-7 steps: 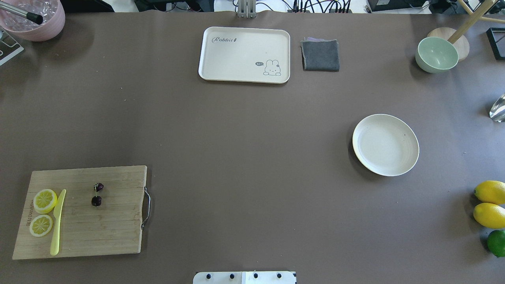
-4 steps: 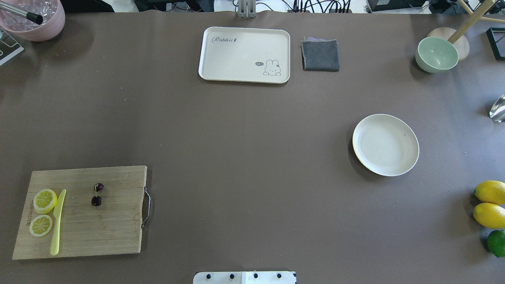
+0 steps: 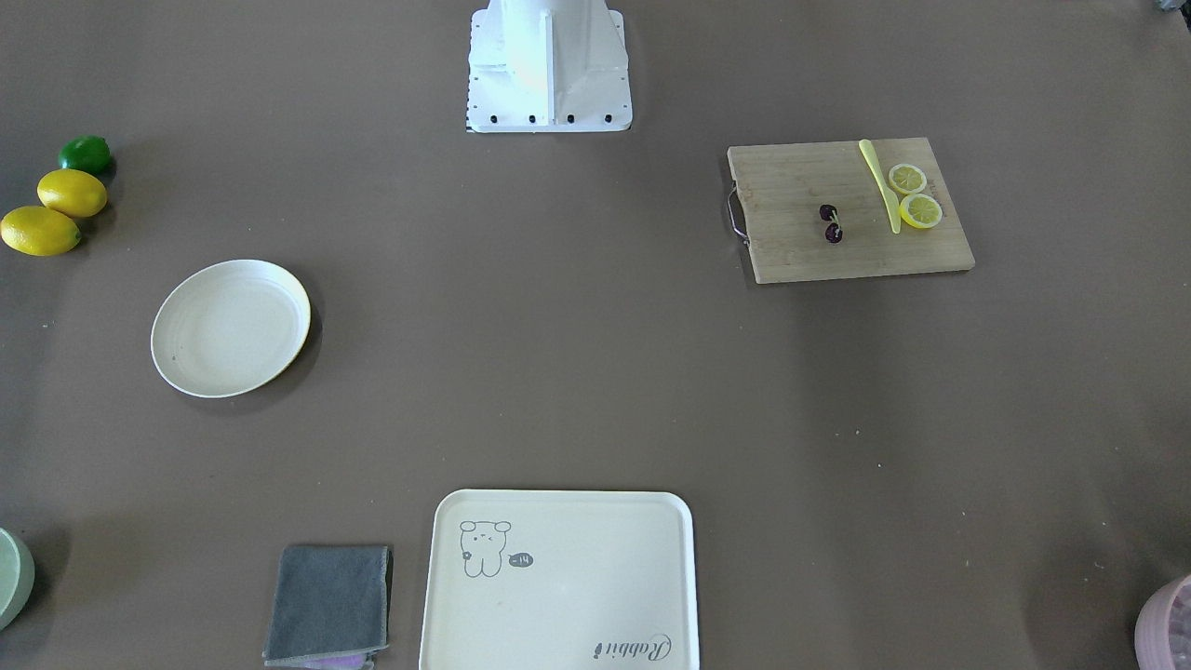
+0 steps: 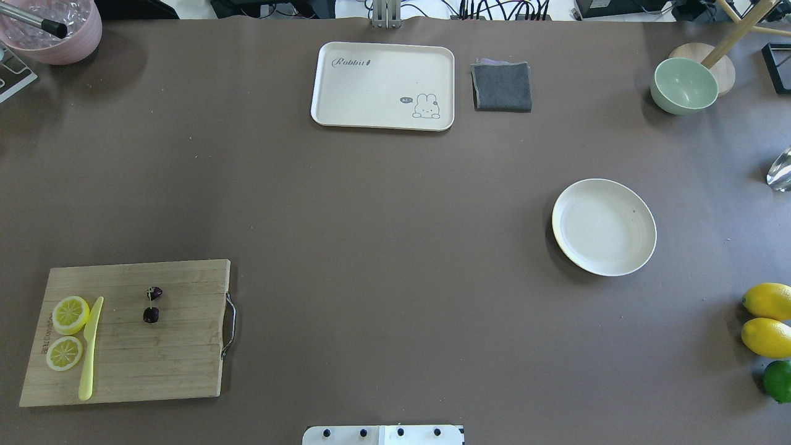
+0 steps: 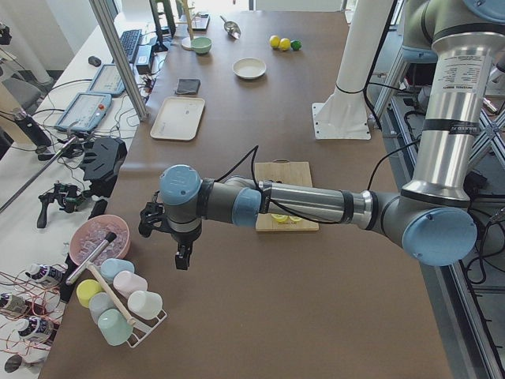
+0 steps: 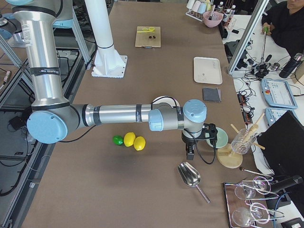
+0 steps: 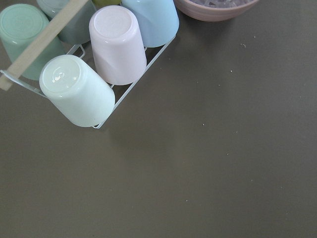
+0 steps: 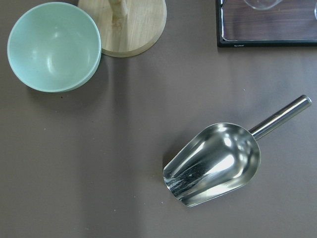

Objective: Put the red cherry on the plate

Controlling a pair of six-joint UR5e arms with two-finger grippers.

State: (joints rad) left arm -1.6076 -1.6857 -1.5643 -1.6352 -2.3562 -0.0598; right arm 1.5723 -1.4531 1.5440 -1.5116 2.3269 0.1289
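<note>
Since the red cherry (image 4: 151,304) lies untouched on the cutting board (image 4: 179,358): the step in hand is, by my reading, the first reach, and the left arm looks the better placed for it.
Red cherry: lower left of the overhead frame, mid-board, well apart from the plate (image 4: 604,227) right of centre; two tiny glossy maroon globes joined by a thin stem.
Left pincer (image 5: 182,259): hangs over the bare worktop (image 4: 371,247) near the cup rack (image 5: 118,304), lower left of the left side view; nothing shows in it, and I cannot tell how wide it stands.
Right pincer (image 6: 190,153): between the mint bowl (image 6: 220,137) and the steel scoop (image 6: 189,175); nothing shows in it, opening cannot be told.
Grasp: come straight down and close gently across one globe. Slick round fruit may squirt aside. Stay clear of the lemon slices (image 4: 70,314) and yellow knife (image 4: 90,349) further left.
Plate: cream, smooth, round, shallow with a raised rim; release low over the middle so the fruit does not roll off.
Cutting board: pale wooden slats, flat, metal handle on its right edge.
</note>
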